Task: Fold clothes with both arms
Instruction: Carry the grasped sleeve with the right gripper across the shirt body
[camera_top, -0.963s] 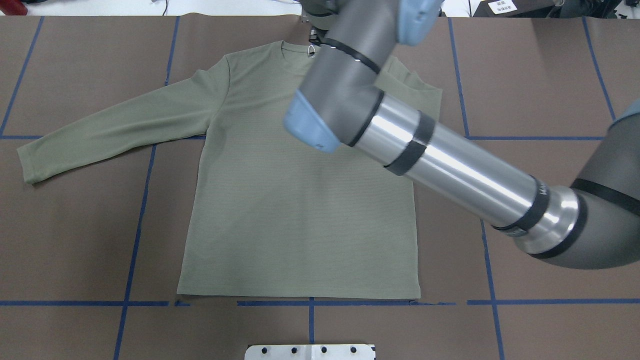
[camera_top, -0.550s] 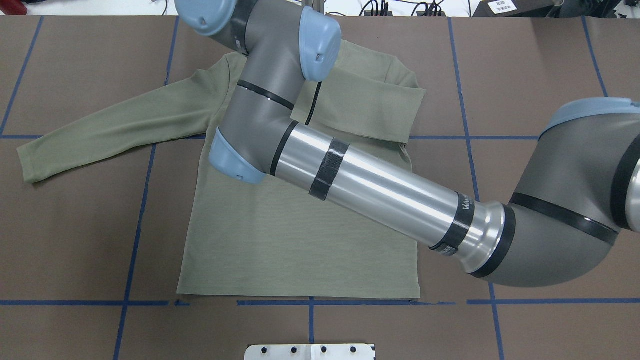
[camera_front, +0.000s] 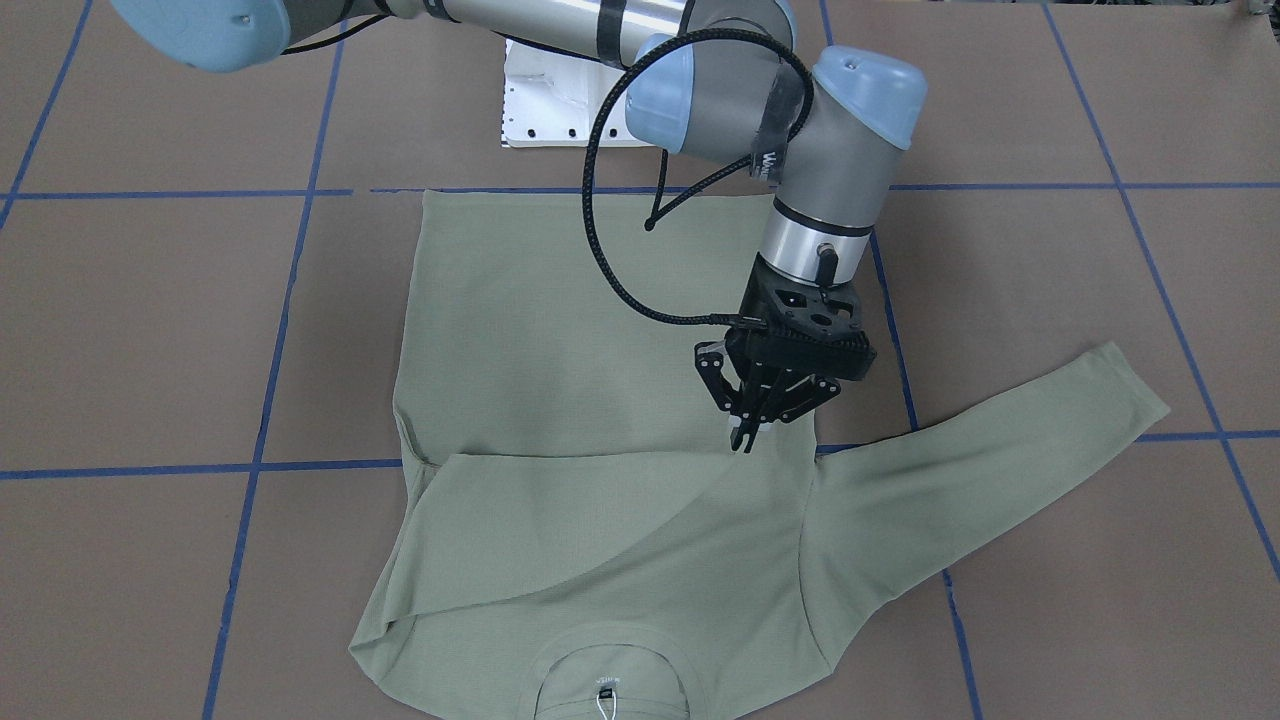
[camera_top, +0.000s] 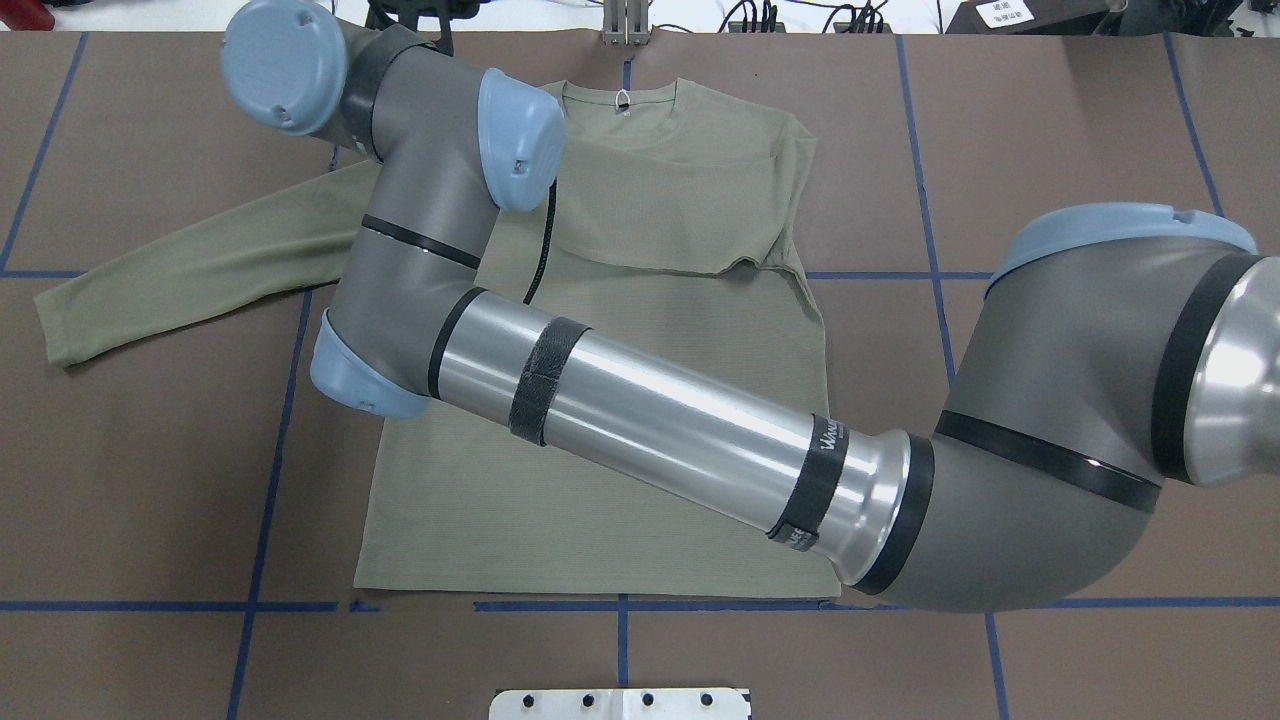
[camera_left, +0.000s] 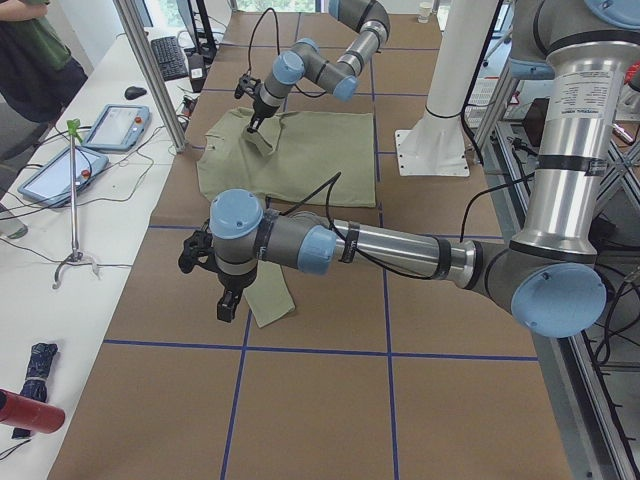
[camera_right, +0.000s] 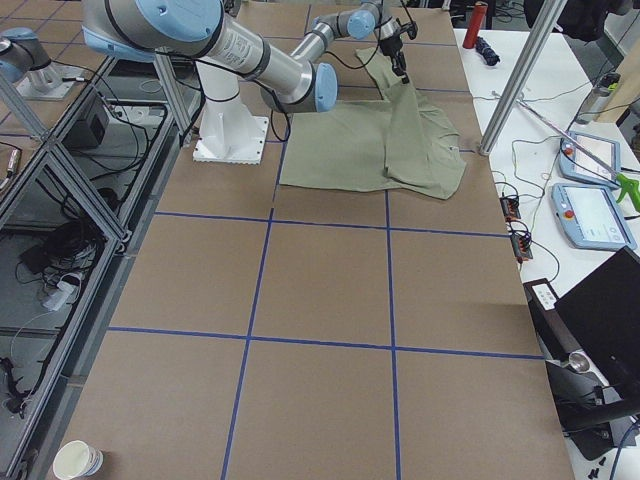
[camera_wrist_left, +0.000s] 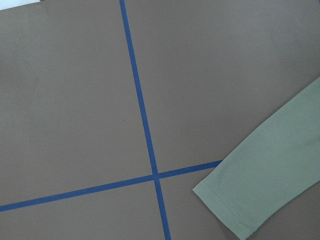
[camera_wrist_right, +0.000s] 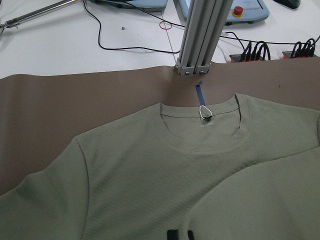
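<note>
Status: black clawed right gripper (camera_front: 745, 436) narrow, pinching folded sleeve (camera_front: 600, 510) across pale sage-green long-sleeved knit shirt (camera_front: 560, 330). Left sleeve (camera_front: 1000, 460) outstretched, axis outward-left. Left gripper (camera_left: 227, 308) nearest cuff (camera_wrist_left: 225, 195); opening unreadable.

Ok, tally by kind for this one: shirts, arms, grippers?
Shirt: 1
Arms: 2, the right arm and the left arm
Grippers: 2, the right gripper and the left gripper
Total: 5
</note>
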